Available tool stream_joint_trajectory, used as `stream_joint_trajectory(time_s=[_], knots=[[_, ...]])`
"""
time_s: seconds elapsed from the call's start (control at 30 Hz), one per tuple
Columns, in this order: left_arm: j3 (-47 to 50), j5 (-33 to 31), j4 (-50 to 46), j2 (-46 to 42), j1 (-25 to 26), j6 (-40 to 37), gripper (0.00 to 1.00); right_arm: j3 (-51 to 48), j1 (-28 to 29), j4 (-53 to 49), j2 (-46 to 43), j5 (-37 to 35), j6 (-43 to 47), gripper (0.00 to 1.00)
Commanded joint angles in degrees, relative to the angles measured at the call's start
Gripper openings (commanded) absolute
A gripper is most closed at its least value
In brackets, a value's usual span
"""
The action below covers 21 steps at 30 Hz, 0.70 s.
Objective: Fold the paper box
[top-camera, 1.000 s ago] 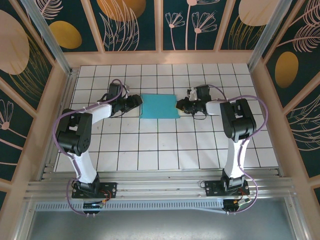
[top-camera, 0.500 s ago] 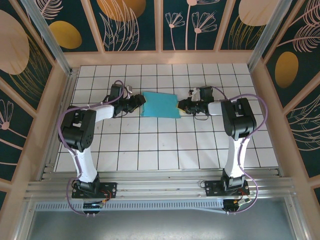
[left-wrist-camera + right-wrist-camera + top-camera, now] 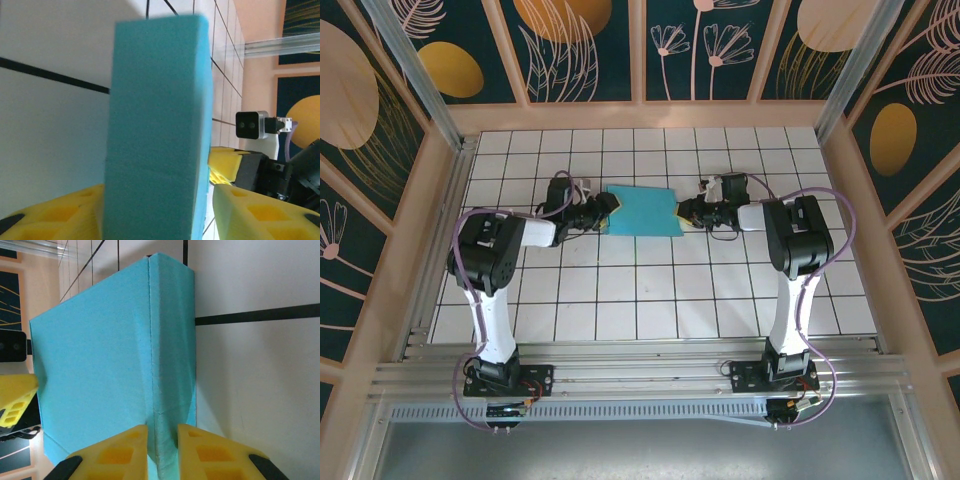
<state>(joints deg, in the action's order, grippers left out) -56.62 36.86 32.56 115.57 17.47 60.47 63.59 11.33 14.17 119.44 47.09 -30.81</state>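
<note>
The paper box (image 3: 640, 210) is sitting folded up as a flat teal rectangle on the white tiled surface (image 3: 650, 300), and both arms are reaching in from its two short ends. The right end effector (image 3: 682, 211) is closing nearly all the way on the box's end nearest it: in the right wrist view its yellow fingertips (image 3: 116, 450) are pinching a thin folded edge where two teal faces are meeting at a crease. The left end effector (image 3: 605, 212) is standing about half open at the opposite end, with its yellow fingers (image 3: 260, 210) straddling the box's thickness; whether the pads are actually pressing on the card is not something the views are settling, since a slim gap seems to be showing on one side. Judging by its look, the box is handling as something very light and hollow: thin card that is staying stiff along its creases but is likely denting or springing open if squeezed across a broad face. The smooth teal finish is probably sliding easily on the tiles. Taking hold at the doubled edges and corners, as the right end effector is doing, looks safer than gripping mid-panel.
</note>
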Motion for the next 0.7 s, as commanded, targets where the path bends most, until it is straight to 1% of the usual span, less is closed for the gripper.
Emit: stream_joint_trajectory(time_s=[0.0,0.1,0.13,0.17,0.27,0.33,0.4,0.47,0.5,0.53,0.6,0.67], knots=[[0.55,2.08,10.01,1.27,1.25,6.47,0.49,-1.28,-1.16,-5.28,3.37,-5.08,0.2,0.2],[0.57,1.75,10.96,0.69,1.3,8.08,0.36,-1.23,-1.18,-5.72,2.7,-5.4,0.53,0.21],[0.55,1.43,10.13,0.24,1.25,8.05,0.33,-1.33,-1.15,-5.76,2.21,-5.66,0.63,0.23],[0.31,1.08,9.01,-0.39,1.27,7.97,0.31,-1.64,-1.22,-5.67,1.55,-6.09,0.87,0.28],[0.56,-0.51,7.49,-2.41,1.25,8.51,0.29,-2.64,-1.2,-4.71,-1.06,-7.86,1.64,0.41],[0.55,-1.49,6.45,-3.84,1.25,9.09,0.28,-3.7,-1.13,-3.24,-3.9,-8.77,1.81,0.47],[0.55,-2.14,4.12,-4.84,1.29,9.41,0.28,-5.37,-1.1,-0.94,-8.23,-10.36,1.87,0.57],[1.3,-2.8,2.35,-6.07,1.26,10.21,0.29,-7.88,-0.63,3.14,-14.09,-13.89,2.75,0.68],[1.94,-3.21,1.32,-6.69,1.26,10.51,0.29,-9.23,-0.1,5.37,-16.9,-16.09,3.93,0.71],[1.89,-3.6,-0.28,-7.33,1.25,10.63,0.29,-11.2,0.89,8.08,-20.24,-19.34,6.13,0.72],[1.37,-4.63,-3.83,-8.79,1.29,10.34,0.29,-15.14,4.07,13.69,-26.12,-25.72,13.74,0.73],[1.22,-5.59,-8.24,-10.13,1.25,9.5,0.29,-19.45,8.76,20.63,-30.83,-31.55,25.57,0.71]])
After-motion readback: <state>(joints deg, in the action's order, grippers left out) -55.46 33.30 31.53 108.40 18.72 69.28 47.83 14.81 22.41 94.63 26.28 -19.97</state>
